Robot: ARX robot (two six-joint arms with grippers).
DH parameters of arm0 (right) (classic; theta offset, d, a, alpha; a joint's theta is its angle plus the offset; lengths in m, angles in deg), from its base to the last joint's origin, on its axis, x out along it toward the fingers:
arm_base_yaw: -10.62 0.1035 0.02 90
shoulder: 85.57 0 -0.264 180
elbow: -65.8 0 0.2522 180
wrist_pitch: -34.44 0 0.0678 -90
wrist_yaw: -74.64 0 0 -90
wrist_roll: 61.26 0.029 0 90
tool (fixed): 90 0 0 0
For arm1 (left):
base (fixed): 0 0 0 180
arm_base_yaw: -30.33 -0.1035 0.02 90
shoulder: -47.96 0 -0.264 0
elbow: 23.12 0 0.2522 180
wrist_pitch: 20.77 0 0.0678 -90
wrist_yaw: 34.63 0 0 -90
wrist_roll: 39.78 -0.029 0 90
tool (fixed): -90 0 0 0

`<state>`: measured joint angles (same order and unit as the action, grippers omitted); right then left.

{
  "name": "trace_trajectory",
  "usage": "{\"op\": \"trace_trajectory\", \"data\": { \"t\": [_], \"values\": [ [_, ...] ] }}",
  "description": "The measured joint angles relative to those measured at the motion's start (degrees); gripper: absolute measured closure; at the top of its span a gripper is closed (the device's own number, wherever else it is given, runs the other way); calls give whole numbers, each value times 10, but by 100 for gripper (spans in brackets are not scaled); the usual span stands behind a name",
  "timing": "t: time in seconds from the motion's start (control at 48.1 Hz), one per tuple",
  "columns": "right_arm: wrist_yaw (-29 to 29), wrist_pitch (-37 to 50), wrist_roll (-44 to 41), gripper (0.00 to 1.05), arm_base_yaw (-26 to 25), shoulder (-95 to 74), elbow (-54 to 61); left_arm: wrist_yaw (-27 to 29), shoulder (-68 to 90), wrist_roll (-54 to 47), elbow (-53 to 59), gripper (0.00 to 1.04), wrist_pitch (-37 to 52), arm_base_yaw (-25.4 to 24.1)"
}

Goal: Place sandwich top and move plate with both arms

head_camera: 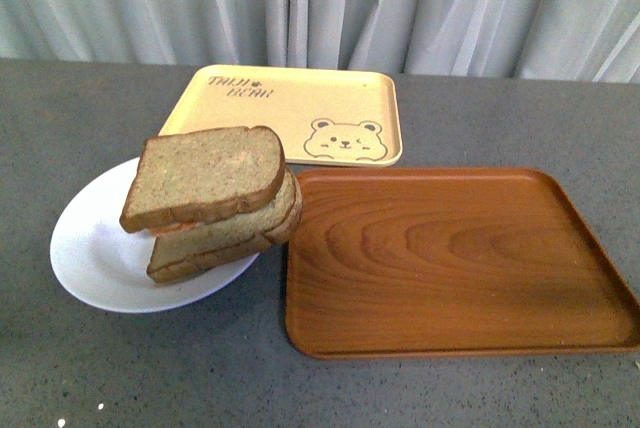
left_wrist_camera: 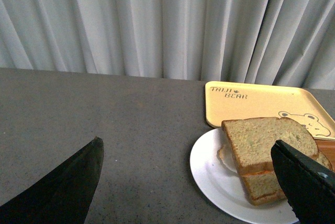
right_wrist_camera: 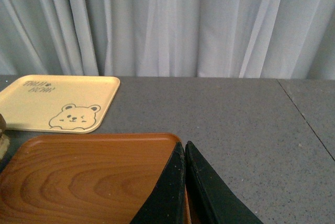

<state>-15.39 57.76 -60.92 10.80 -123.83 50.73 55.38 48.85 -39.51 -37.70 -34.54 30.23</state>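
The sandwich top [head_camera: 205, 176], a brown wholemeal slice, lies tilted on a second slice with an orange layer between them. Both rest on the round white plate [head_camera: 85, 248] at the left of the grey table. Neither arm shows in the front view. In the left wrist view my left gripper [left_wrist_camera: 188, 153] stands open above the table, its fingers [left_wrist_camera: 73, 187] wide apart; the sandwich top [left_wrist_camera: 264, 140] and plate [left_wrist_camera: 209, 169] lie by the far finger. My right gripper [right_wrist_camera: 184, 145] is shut on nothing, over the far corner of the brown wooden tray [right_wrist_camera: 84, 177].
The brown wood-grain tray [head_camera: 450, 258] lies right of the plate, almost touching the sandwich. A pale yellow bear tray [head_camera: 290, 113] sits behind them, near grey curtains along the table's back edge. Bare tabletop [right_wrist_camera: 251, 124] stretches right of the wooden tray.
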Motion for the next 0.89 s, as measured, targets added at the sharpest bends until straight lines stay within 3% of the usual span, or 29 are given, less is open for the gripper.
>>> {"op": "trace_trajectory", "data": {
  "t": [0.499, 0.894],
  "values": [
    [0, -182, 0, 103, 0, 195, 1, 0, 0, 0, 0, 9, 0, 0],
    [0, -269, 0, 103, 0, 281, 1, 0, 0, 0, 0, 9, 0, 0]
  ]
}}
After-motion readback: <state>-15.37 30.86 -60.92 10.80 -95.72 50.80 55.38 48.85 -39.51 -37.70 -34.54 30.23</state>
